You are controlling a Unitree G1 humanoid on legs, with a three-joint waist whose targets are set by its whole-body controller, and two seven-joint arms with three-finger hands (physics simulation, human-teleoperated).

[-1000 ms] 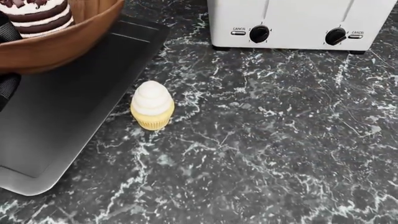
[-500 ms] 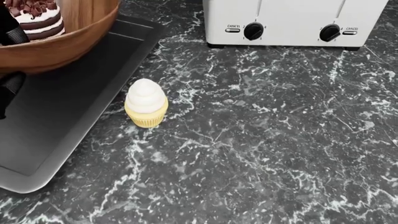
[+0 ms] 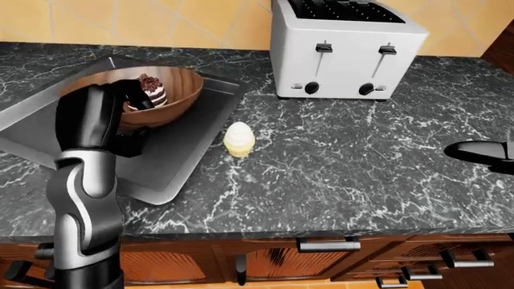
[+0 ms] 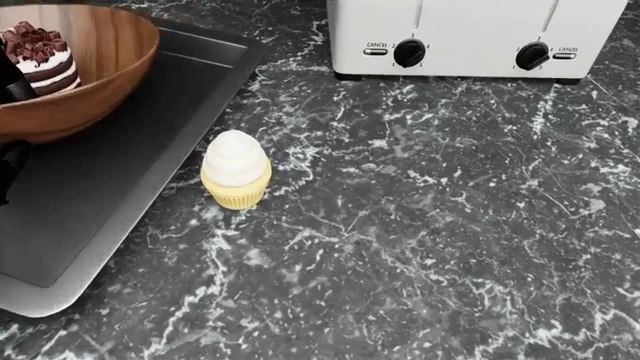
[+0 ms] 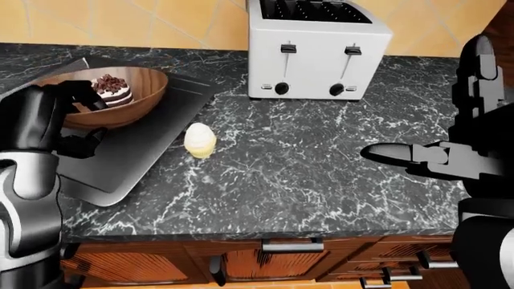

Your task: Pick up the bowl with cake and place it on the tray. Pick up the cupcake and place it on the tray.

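A brown wooden bowl (image 3: 173, 99) with a chocolate-and-cream cake (image 3: 151, 89) in it sits low over the grey tray (image 3: 173, 153) at the left. My left hand (image 3: 120, 117) grips the bowl's near rim, fingers above and below it. A yellow cupcake (image 4: 235, 169) with white frosting stands on the dark marble counter just right of the tray's edge. My right hand (image 5: 410, 155) hovers open over the counter at the right, far from the cupcake.
A white two-slot toaster (image 3: 345, 51) stands at the top of the counter, right of the tray. The counter's near edge (image 3: 305, 232) runs above wooden drawers with metal handles. A yellow tiled wall lies behind.
The bowl with cake has dropped lower and moved left over the tray, held by my left hand. The cupcake and toaster have not moved.
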